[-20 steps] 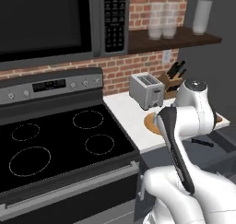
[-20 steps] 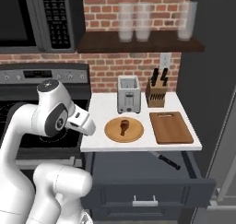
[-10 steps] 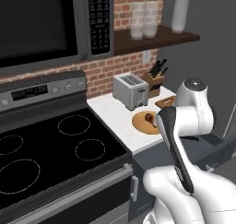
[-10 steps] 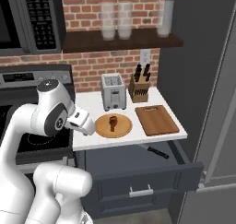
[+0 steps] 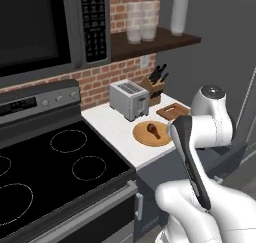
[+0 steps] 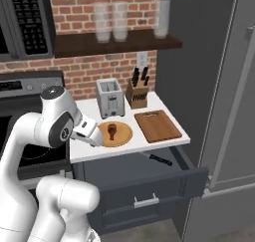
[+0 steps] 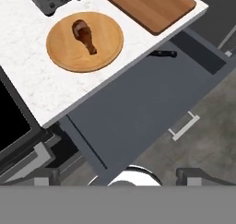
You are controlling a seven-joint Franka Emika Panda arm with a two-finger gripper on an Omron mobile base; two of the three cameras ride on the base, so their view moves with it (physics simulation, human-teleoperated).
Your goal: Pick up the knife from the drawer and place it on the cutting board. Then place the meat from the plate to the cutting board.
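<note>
Resting on round wooden plate (image 7: 85, 42), drumstick-shaped meat (image 7: 85, 34)

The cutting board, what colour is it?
Reddish-brown wood; the cutting board shows best in the hand view.

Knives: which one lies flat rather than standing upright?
The small dark-handled knife in the open drawer lies flat on the drawer floor. The other knives stand handle-up in the wooden knife block on the counter, beside the toaster.

tan plate (image 7: 85, 42), dark-brown meat (image 7: 85, 34), slate-grey drawer (image 7: 138, 103)
</note>
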